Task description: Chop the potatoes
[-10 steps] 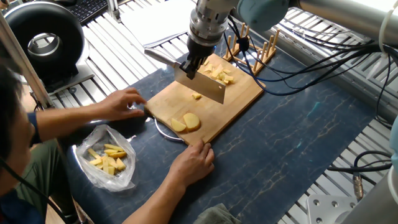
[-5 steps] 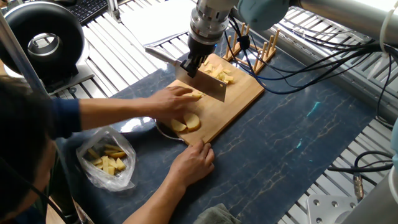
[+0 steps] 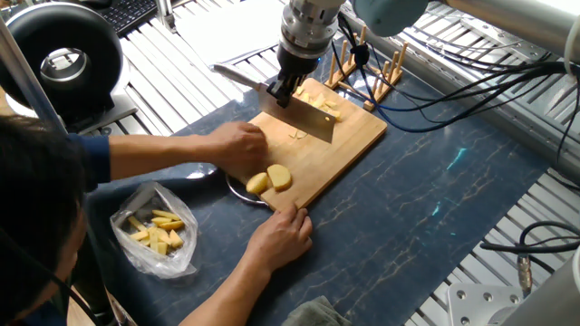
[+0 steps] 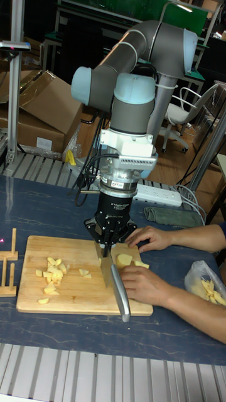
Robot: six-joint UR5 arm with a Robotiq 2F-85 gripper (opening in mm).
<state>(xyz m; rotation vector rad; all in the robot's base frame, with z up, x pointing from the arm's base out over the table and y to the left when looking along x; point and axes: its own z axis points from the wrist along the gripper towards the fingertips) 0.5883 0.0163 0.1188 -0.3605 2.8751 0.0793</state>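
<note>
My gripper (image 3: 288, 88) (image 4: 110, 242) is shut on a knife (image 3: 304, 119) (image 4: 120, 287), which it holds over the wooden cutting board (image 3: 349, 143) (image 4: 31, 299). The blade hangs just above the board's middle. A pile of chopped potatoes (image 3: 323, 102) (image 4: 51, 269) lies at the board's far end. A few small pieces sit under the blade. Two larger potato slices (image 3: 270, 178) (image 4: 125, 259) rest at the near end, right beside a person's hand (image 3: 238, 145) (image 4: 142, 283).
The person's other hand (image 3: 281, 237) grips the board's near corner. A clear plastic bag (image 3: 156, 232) (image 4: 204, 286) of yellow pieces lies by the person. A wooden rack (image 3: 370, 65) stands behind the board. A black round device (image 3: 63, 52) sits at the far left.
The person's hand came from the left onto the board, reached the small pieces under the blade, then drew back toward the large slices. The knife rose slightly.
</note>
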